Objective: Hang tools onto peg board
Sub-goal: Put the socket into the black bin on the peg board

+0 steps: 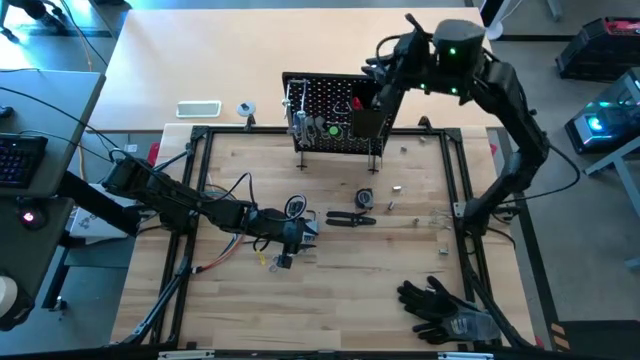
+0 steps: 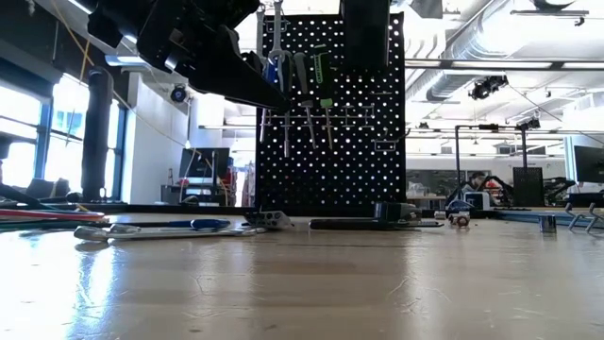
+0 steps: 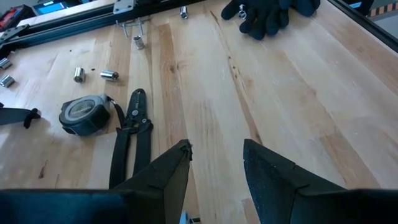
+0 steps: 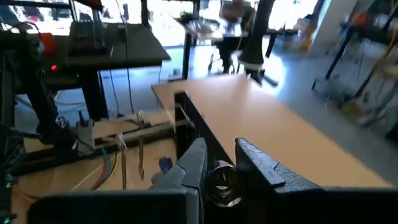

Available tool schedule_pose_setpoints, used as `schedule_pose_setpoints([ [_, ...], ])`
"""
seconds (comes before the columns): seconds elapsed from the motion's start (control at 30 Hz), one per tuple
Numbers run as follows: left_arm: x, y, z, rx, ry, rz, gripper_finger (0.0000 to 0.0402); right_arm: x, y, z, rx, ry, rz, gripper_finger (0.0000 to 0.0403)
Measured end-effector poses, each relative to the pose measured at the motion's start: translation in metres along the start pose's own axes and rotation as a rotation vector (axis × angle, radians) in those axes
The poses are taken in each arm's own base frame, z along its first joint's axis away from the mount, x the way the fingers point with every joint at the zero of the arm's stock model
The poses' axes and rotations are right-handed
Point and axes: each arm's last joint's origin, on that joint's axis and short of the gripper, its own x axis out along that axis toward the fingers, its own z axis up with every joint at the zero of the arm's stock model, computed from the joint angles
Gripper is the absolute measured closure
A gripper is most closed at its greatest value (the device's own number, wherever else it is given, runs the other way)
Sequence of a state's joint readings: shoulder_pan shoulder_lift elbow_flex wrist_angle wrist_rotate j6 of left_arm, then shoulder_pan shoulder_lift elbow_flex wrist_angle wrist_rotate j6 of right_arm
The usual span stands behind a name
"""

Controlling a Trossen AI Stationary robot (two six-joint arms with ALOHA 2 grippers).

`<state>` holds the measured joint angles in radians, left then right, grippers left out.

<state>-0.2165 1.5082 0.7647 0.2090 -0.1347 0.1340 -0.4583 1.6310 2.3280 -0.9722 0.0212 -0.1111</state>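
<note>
Several tools already hang on the peg board (image 1: pixel 335 115), black pliers (image 1: pixel 350 218) remain mid-table, the left end effector (image 3: pixel 214 163) is apart and empty, and the right end effector (image 4: pixel 221 169) clamps a silver socket (image 4: pixel 221 180).

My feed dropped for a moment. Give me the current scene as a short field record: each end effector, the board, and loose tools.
left end effector: open, empty, low over the table
right end effector: above the peg board, shut on a small silver socket
peg board: upright, several tools hung
black pliers: flat on the table
tape measure: beside the pliers
black gloves: by the right edge
</note>
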Motion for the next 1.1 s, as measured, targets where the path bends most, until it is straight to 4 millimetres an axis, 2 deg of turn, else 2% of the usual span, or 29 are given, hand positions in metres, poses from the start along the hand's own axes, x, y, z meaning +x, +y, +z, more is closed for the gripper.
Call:
schedule_pose_setpoints([
  [0.1, 0.0, 0.0, 0.0, 0.002, 0.001, -0.001, 0.026, 0.002, -0.007, -0.005, 0.021, 0.045, -0.001, 0.0353],
  [0.6, 0.0, 0.002, 0.0, 0.013, 0.003, 0.006, 0.026, 0.004, -0.014, -0.013, 0.063, 0.113, -0.008, 0.0337],
  [1.1, 0.0, 0.002, 0.0, 0.008, 0.003, 0.006, 0.026, 0.004, -0.013, -0.013, 0.064, 0.115, 0.018, 0.0315],
])
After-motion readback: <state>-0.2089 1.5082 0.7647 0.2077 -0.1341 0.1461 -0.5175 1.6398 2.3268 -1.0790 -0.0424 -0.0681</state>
